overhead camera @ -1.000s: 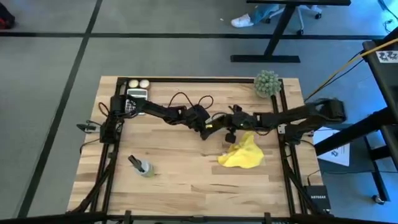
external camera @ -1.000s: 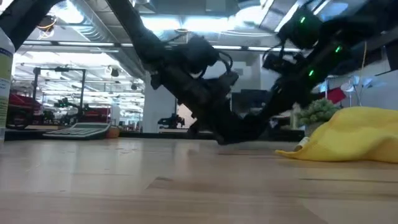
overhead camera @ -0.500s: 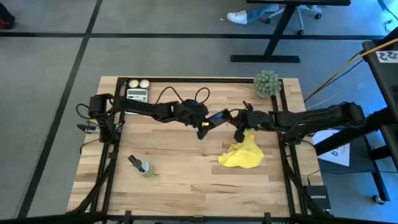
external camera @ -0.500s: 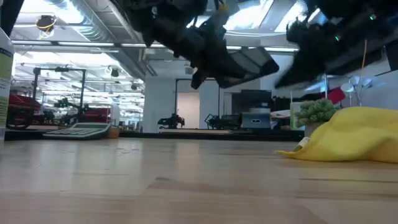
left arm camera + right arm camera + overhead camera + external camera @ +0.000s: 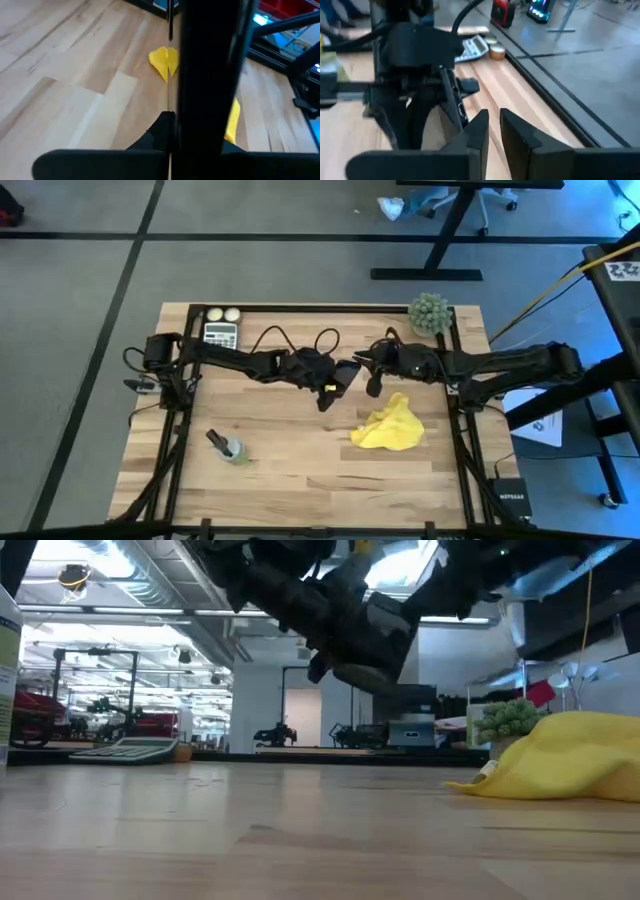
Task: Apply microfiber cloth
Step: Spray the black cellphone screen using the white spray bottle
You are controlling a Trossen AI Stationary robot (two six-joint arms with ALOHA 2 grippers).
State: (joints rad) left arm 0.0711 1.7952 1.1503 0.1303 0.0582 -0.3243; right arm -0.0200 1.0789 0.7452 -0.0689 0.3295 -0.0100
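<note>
Left gripper (image 5: 325, 392) clamps black smartphone (image 5: 343, 374), holding it off table, edge-on in left wrist view. Right gripper (image 5: 372, 383) hovers just beside phone, fingers nearly together with slim gap, empty. Microfiber cloth (image 5: 390, 425) lies crumpled on table (image 5: 280, 460) below and just right of right gripper, untouched. Judged: phone presented, cloth pickup and wiping both left. Spray bottle (image 5: 227, 447) stands well apart.

Before you: bright yellow microfiber cloth (image 5: 388, 426) on pale wood-grain table (image 5: 290, 460) (black frame), dark arms.
</note>
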